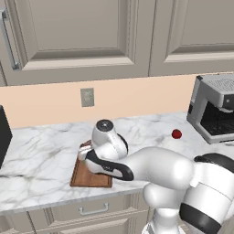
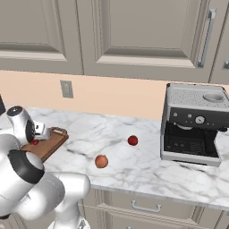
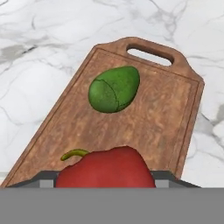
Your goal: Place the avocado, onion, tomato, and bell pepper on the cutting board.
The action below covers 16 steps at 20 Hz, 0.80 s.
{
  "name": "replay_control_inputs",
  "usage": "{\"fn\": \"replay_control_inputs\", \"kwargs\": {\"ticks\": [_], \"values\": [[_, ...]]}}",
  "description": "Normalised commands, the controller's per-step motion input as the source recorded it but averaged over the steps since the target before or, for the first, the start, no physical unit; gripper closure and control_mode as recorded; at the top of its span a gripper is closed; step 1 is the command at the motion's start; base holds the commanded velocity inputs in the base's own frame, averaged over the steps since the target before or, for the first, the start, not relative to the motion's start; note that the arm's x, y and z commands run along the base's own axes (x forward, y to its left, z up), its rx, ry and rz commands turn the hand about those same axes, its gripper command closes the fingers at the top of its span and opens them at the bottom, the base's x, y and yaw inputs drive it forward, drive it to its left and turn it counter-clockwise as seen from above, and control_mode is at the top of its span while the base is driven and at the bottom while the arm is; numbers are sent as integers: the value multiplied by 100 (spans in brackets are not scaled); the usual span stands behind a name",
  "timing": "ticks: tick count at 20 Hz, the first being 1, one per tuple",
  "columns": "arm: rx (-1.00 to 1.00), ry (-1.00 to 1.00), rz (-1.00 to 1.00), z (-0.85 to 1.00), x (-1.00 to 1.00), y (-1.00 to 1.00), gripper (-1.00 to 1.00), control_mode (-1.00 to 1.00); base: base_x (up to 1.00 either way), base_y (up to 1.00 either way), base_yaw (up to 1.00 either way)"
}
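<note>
Worktop point(image 2: 147, 172): white marble with grey veining, running beneath beige cabinets; it carries everything listed below.

Coffee machine point(image 2: 192, 127): grey and black, at the right end of the worktop, well apart from the board. Not part of the task.

Robot arm: white, bent low over the board from the near side, hiding much of it in the left base view.

Cutting board point(image 3: 148, 118): brown wood with a raised rim and a handle slot at its far short end, lying flat on the worktop towards the left. It is the destination for all four items.

Bell pepper point(image 3: 105, 170): red with a curled green stem, directly in front of the gripper in the hand view and over the near half of the board. Whether it rests on the wood or hangs just above it cannot be told.

Gripper point(image 2: 41, 130): above the board; its fingers sit behind the pepper, so whether it clasps the pepper or has let go cannot be told.

Avocado point(image 3: 114, 89): dark green, lying on the board near the handle end. Counted as done.

Orange-pink ball point(image 2: 101, 161): probably the onion, loose on the worktop, well apart from the board. Outstanding.

Small red ball point(image 2: 133, 140): probably the tomato, loose on the worktop. Outstanding.

Tally, as judged: one placed, one being placed, two left.
</note>
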Motion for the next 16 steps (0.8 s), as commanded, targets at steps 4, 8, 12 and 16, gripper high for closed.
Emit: {"fn": "replay_control_inputs", "kwargs": {"ticks": [4, 8, 12, 16], "values": [[0, 0, 0, -24, -9, 47, 100, -100, 0, 0, 0], [0, 0, 0, -24, -7, 46, 100, -100, 0, 0, 0], [0, -1, -2, -17, 2, 33, 100, -100, 0, 0, 0], [-2, -4, -4, -23, 6, 8, 100, -100, 0, 0, 0]]}}
